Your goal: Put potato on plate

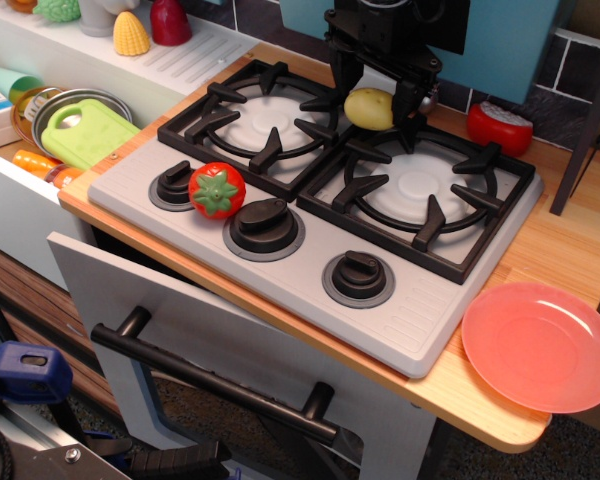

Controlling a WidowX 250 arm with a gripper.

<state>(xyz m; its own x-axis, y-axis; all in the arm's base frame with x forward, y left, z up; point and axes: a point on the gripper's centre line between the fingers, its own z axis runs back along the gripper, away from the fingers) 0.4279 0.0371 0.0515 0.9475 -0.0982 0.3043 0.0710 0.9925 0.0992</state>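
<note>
The pale-yellow potato [369, 108] lies at the back of the stove, on the black grate [420, 190] between the two burners. My black gripper [374, 104] has come down from above, with one finger on each side of the potato, and both fingers touch it. The potato still sits at grate height. The salmon-pink plate [542, 345] lies empty on the wooden counter at the front right, well away from the gripper.
A red tomato [216, 189] rests by the stove knobs at the left. A red round toy [500, 127] sits behind the right burner. A lime-green cutting board [87, 132], a corn cob [131, 34] and other toys are at the far left. A dark post [584, 120] stands at the right.
</note>
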